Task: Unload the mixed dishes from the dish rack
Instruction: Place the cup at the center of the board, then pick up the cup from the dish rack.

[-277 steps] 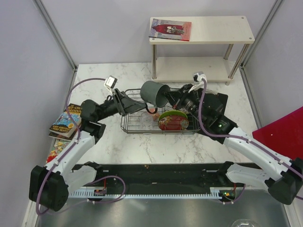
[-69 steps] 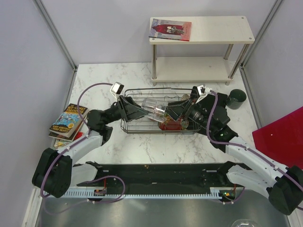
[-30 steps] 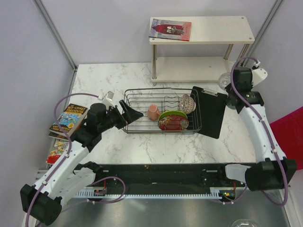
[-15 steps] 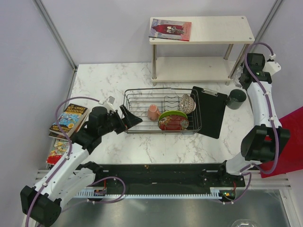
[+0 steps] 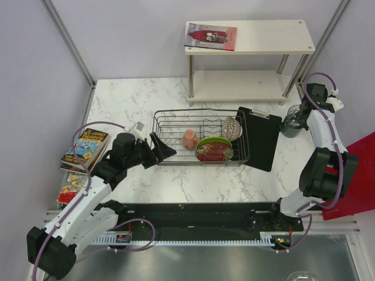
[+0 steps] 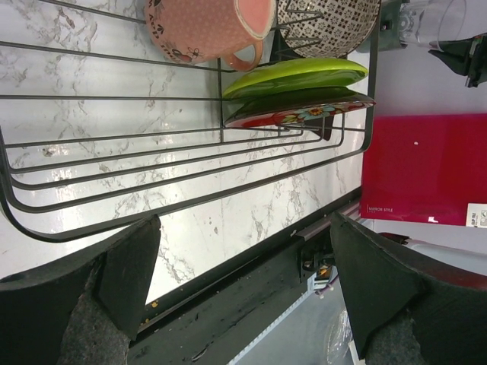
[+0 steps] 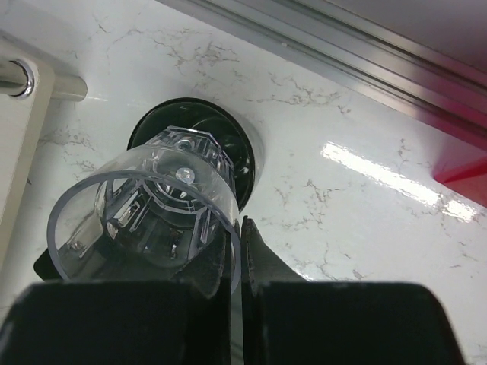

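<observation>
Now right jaws clamp a glass (image 7: 144,213) over the cup (image 7: 247,163) right of the rack (image 5: 170,126), release next; left jaws gape.

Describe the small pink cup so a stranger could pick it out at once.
On the marble table stands a dark wire dish rack. Near its middle, left of the upright lime-green plate and red patterned dish, sits the small pink cup. It is the rack's only cup and only pink piece; the grey patterned bowl beside the plates is wider.
</observation>
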{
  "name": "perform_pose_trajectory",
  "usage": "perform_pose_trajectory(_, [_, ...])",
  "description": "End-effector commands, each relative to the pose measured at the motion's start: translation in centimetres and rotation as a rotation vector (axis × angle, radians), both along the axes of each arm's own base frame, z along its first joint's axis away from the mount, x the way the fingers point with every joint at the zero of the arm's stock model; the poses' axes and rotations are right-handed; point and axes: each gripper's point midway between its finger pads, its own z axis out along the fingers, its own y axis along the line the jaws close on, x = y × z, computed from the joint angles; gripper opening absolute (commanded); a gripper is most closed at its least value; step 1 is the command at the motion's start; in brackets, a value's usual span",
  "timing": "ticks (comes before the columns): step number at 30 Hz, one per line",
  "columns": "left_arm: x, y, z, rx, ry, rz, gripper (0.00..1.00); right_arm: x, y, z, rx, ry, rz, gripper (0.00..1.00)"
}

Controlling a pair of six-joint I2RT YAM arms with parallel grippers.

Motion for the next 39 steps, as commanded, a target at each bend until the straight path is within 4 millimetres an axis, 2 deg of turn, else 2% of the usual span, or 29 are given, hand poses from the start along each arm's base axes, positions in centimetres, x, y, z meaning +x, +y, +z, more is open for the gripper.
perform_pose_trajectory(1, [0.0,0.0,0.1,0.015,-0.021,-0.023,0.98,1.4,0.5,1.2,0.017,-0.109,0.013,0.0])
perform_pose_trajectory(4, [0.1,0.0,0.1,0.018,-0.024,-0.018,0.98,1.8,0.7,0.7,0.032,-0.111,0.024,0.0])
perform_pose_trajectory(6, [0.1,0.0,0.0,0.021,-0.02,-0.017,0.98,2.1,0.8,1.4,0.034,-0.129,0.031,0.01])
perform_pose_trajectory(7, [0.1,0.0,-0.1,0.022,-0.021,-0.018,0.98,2.3,0.9,1.6,0.038,-0.138,0.038,0.12])
perform_pose_trajectory(9, [0.1,0.0,-0.1,0.023,-0.021,-0.02,0.98,2.8,0.9,3.0,0.034,-0.174,0.046,0.25])
perform_pose_trajectory(10, [0.2,0.0,0.0,0.025,-0.026,-0.021,0.98,2.9,1.1,3.5,0.04,-0.185,0.054,0.37])
perform_pose_trajectory(13, [0.2,0.1,0.0,0.028,-0.029,-0.021,0.98,3.8,1.8,6.0,0.054,-0.252,0.076,0.53])
perform_pose_trajectory(16, [0.2,0.1,-0.1,0.032,-0.03,-0.022,0.98,4.3,2.6,8.3,0.063,-0.306,0.096,0.62])
perform_pose_trajectory(18, [0.4,0.1,0.0,0.035,-0.036,-0.019,0.99,4.5,3.5,10.0,0.075,-0.353,0.115,0.64])
perform_pose_trajectory(21, [0.6,0.3,0.0,0.046,-0.043,-0.011,0.99,4.6,6.6,12.6,0.106,-0.434,0.207,0.64])
perform_pose_trajectory(23, [0.8,0.4,-0.3,0.058,-0.042,-0.007,0.99,5.5,10.5,14.9,0.146,-0.552,0.34,0.63])
perform_pose_trajectory(24, [1.0,0.3,-0.1,0.061,-0.047,-0.006,0.99,4.6,13.2,15.2,0.196,-0.597,0.438,0.63])
perform_pose_trajectory(25, [1.2,0.3,0.0,0.071,-0.054,-0.01,0.99,5.0,16.6,17.5,0.197,-0.707,0.566,0.63])
perform_pose_trajectory(27, [1.6,0.3,0.0,0.087,-0.053,-0.015,0.99,3.3,21.3,18.9,0.208,-0.813,0.75,0.63])
perform_pose_trajectory(28, [1.8,0.3,0.1,0.101,-0.065,-0.019,0.99,2.1,24.4,19.0,0.225,-0.83,0.841,0.63])
perform_pose_trajectory(29, [2.1,0.3,-0.2,0.115,-0.059,-0.021,0.99,1.3,25.8,18.8,0.207,-0.836,0.906,0.64])
perform_pose_trajectory(30, [2.5,0.3,0.3,0.121,-0.074,-0.021,0.99,0.0,26.9,18.0,0.205,-0.833,0.949,0.64])
perform_pose_trajectory(31, [2.8,0.3,0.4,0.142,-0.093,-0.031,0.99,-1.0,29.0,17.8,0.21,-0.837,1.013,0.64])
perform_pose_trajectory(34, [4.4,0.1,1.7,0.174,-0.169,-0.037,0.99,-3.8,31.7,16.2,0.188,-0.824,1.117,0.64])
perform_pose_trajectory(36, [5.5,-0.2,3.0,0.187,-0.224,-0.029,0.98,-5.2,32.3,14.8,0.183,-0.814,1.148,0.64])
perform_pose_trajectory(38, [6.8,-0.5,2.9,0.243,-0.244,-0.005,0.98,-6.2,33.3,14.5,0.185,-0.833,1.18,0.64])
perform_pose_trajectory(39, [7.5,-1.0,4.1,0.248,-0.269,-0.004,0.98,-6.8,33.4,14.0,0.188,-0.841,1.186,0.64])
